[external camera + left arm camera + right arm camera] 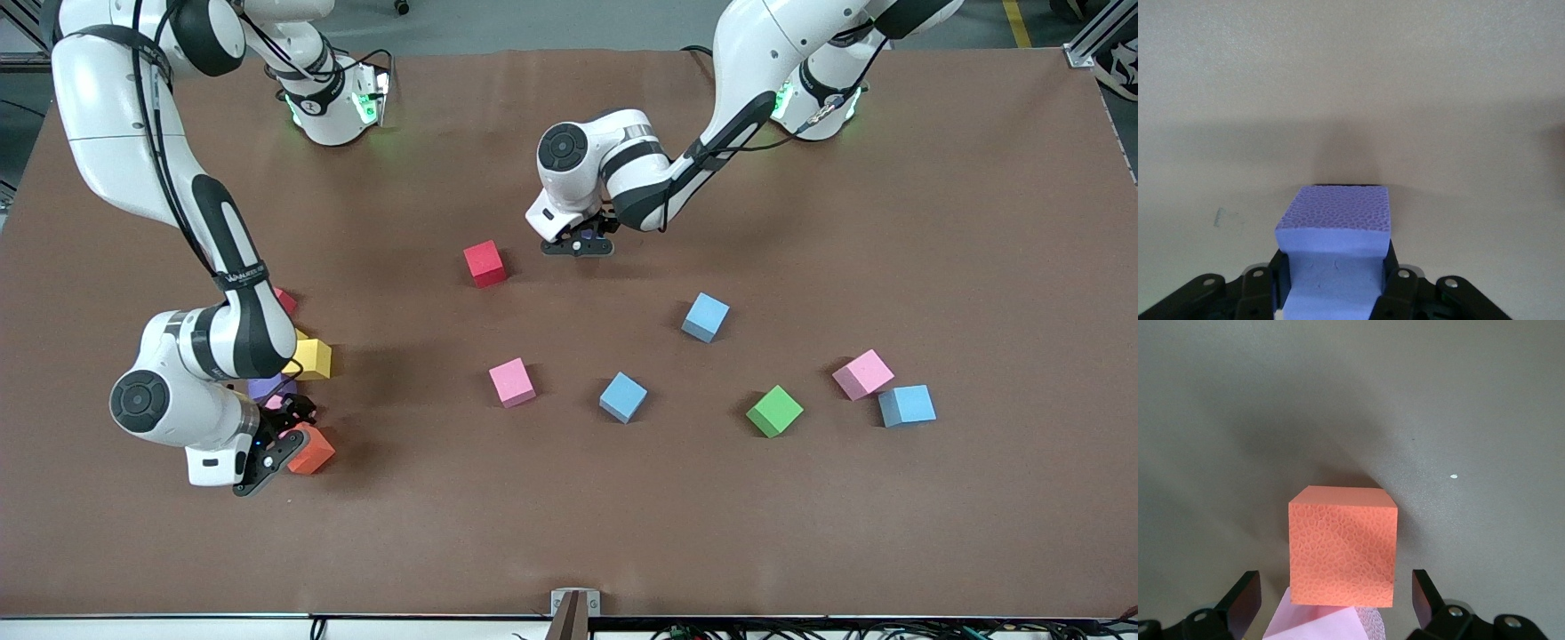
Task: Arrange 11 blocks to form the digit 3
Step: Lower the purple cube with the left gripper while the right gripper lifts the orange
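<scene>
An orange block (pixel 1343 545) sits on the worktop (pixel 1458 407) between the spread, non-touching fingers (pixel 1245 599) of the right hand (pixel 1336 603), with a pink block (pixel 1313 625) touching it, closer to the camera.

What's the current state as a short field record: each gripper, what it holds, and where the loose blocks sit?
left gripper: shut on purple block, beside the red block
right gripper: open, fingers either side of orange block, not touching it
cluster at right arm's end: orange block, yellow block, a purple and a pink block partly hidden by the arm
loose in mid-table: pink block, blue block, blue block, green block
toward left arm's end: pink block touching blue block
</scene>
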You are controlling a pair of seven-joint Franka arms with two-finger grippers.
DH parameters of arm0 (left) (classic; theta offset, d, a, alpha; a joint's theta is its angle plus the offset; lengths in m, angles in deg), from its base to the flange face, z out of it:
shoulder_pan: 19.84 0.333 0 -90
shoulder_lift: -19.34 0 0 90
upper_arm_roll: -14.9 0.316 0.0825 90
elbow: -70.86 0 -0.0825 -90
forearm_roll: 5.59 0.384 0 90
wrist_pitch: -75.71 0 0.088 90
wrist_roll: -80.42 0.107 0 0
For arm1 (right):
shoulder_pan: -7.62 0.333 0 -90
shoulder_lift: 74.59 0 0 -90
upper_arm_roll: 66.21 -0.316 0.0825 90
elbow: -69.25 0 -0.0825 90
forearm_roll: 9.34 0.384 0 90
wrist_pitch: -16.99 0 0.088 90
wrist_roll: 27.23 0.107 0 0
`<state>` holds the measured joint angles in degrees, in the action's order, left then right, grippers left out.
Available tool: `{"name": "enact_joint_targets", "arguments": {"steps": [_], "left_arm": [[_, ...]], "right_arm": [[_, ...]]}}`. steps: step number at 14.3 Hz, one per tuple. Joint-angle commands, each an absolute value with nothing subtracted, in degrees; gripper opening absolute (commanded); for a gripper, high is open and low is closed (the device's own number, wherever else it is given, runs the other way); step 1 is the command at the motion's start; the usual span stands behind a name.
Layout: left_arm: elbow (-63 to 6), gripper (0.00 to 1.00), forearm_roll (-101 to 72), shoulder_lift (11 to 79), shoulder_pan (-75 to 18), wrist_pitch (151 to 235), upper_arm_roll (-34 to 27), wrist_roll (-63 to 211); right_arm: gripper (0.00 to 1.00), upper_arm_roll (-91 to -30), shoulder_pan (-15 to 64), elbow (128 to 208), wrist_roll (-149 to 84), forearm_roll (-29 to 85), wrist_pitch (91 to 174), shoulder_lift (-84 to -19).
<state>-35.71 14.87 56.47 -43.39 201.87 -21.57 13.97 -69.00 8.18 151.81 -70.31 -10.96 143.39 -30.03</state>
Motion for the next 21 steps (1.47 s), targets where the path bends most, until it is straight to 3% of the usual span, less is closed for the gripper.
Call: {"name": "enact_joint_targets", "arguments": {"steps": [1,5,6,7,8,11,13,17,21], "left_arm": [[-34.78,0.39,15.85,57.39,-44.10,201.13,-21.67,13.98],[-34.87,0.44,17.25,57.83,-44.54,201.13,-21.58,14.59],[-34.87,0.51,17.26,57.92,-44.54,201.13,-21.58,14.51],[-34.78,0.72,17.26,58.18,-44.54,201.13,-21.58,13.98],[-34.70,1.00,17.34,58.18,-44.54,201.13,-21.49,13.98],[-34.52,1.00,17.87,57.57,-44.45,200.87,-21.49,13.63],[-34.34,1.00,17.87,56.17,-44.18,200.26,-21.49,13.54],[-34.08,1.00,17.34,52.05,-42.96,199.28,-21.67,10.12],[-33.29,1.00,16.73,43.79,-39.27,194.82,-21.75,9.76]], "right_arm": [[1.00,-69.47,7.70,150.46,-70.64,-12.24,143.29,-28.45],[1.00,-69.47,7.88,150.54,-70.56,-12.16,144.34,-27.66],[1.00,-69.47,7.97,150.54,-70.56,-12.16,145.13,-27.39],[0.91,-69.47,7.97,150.63,-70.64,-12.16,145.66,-27.30],[0.75,-69.47,7.97,150.63,-70.64,-12.16,145.66,-27.30],[0.40,-69.47,8.23,150.54,-70.64,-12.16,145.66,-27.48],[0.27,-69.47,8.41,150.54,-70.64,-11.98,145.57,-27.65],[0.20,-69.73,9.11,150.55,-74.66,-11.89,144.96,-28.18],[0.18,-69.99,12.88,152.47,-84.26,-11.63,139.44,-33.88]]}}
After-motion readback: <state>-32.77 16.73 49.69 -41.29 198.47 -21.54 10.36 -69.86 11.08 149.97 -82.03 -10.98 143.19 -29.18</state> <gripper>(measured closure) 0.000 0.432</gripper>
